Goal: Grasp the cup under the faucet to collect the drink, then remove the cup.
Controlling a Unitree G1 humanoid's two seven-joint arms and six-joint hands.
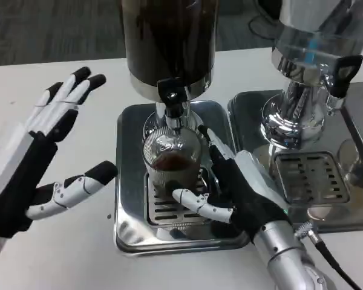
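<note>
The left hand (33,163) had a black palm, with white segmented fingers (60,103) that ended in black tips. The right hand (239,190) wore a white plate on its back over black padding, its fingers likewise white with black parts. Behind it ran a silver forearm (284,254) of ribbed metal, with a small knurled silver connector (304,229) at the wrist and a black cable (333,263) that trailed away from it.

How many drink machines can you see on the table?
2. The dark drink dispenser stands at the middle back, over the cup. A clear-tank dispenser stands to its right. A shiny bit at the picture's right edge may belong to another.
</note>
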